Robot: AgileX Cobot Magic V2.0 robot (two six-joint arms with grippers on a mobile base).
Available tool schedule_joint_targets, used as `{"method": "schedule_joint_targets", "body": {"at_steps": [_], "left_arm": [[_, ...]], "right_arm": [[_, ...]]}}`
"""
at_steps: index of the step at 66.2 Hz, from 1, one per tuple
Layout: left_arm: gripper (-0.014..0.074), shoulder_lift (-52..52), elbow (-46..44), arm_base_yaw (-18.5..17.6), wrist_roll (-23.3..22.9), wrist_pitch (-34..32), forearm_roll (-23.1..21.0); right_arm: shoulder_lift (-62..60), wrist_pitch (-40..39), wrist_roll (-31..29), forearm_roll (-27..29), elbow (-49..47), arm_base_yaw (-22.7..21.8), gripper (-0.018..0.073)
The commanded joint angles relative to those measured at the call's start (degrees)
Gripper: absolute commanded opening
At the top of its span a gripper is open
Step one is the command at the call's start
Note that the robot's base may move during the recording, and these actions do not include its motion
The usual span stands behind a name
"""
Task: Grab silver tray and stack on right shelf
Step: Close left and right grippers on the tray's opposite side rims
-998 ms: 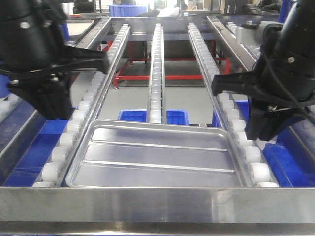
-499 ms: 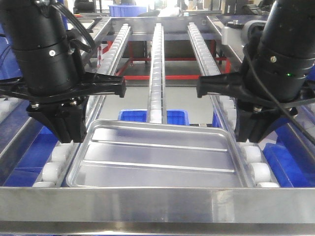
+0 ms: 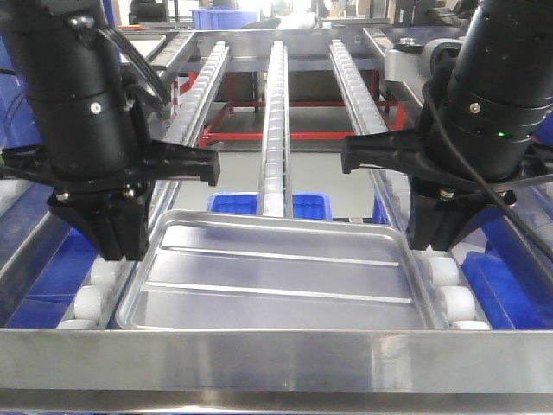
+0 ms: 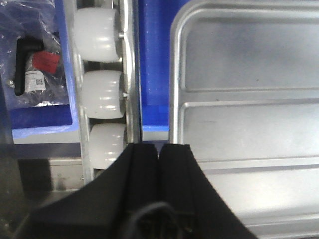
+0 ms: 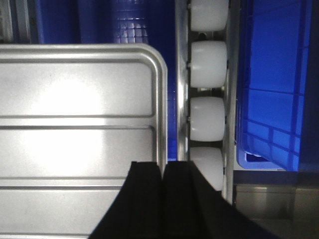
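Steel front bar (image 3: pixel 276 354) of the right shelf (image 3: pixel 275 130) sits nearest, just in front of the silver tray (image 3: pixel 276 277). The tray lies flat on the shelf rails, floor up, both ridges showing, its near rim close behind the bar.

Left gripper (image 4: pixel 159 148) points down at the tray's left rim. Its jaws are closed to a thin seam, one finger over the rim and the other over the gap outside it. Cannot tell if the rim is pinched.

Right gripper (image 5: pixel 162 165) is the same at the tray's right rim, jaws closed to a seam over the rim edge. Grip unclear.

White rollers (image 4: pixel 102 94) run just left of the tray, more rollers (image 5: pixel 208 119) just right of it. Blue bin (image 3: pixel 233 204) sits below the tray's far edge. Bagged black handle with red tag (image 4: pixel 35 69) lies left of the tray, past the rollers. Red underframe (image 3: pixel 242 134) shows well behind the tray, under the rails.
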Motion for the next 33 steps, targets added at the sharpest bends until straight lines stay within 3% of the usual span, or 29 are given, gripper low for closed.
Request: {"method": "schedule_joint_targets", "body": {"at_steps": [1,6,10,11,33], "left_arm": [[-0.0088,-1.76,-1.75,-0.49,-0.50,-0.03,-0.02],[-0.0055,-1.68,-1.75,-0.49,-0.14,0.74,-0.26],[0.0042,-1.68,-1.97,-0.49,-0.11,1.63,-0.26],[0.0282,-1.68,-2.88,-0.49,-0.11,1.48,-0.59],[0.0283,-1.40,-3.28,-0.49,-0.11,-1.75,-0.37]], "right_arm": [[-2.09,-2.56,-0.59,-0.70,-1.96,0.04,0.0080],[-2.09,-2.89,-0.59,-0.70,-1.96,0.04,0.0080],[-2.09,-3.16,-0.59,-0.70,-1.96,0.04,0.0080],[-2.09,-3.49,-0.59,-0.70,-1.96,0.04,0.0081],[-1.35,-3.99,-0.59,-0.70,-1.96,0.04,0.0085]]}}
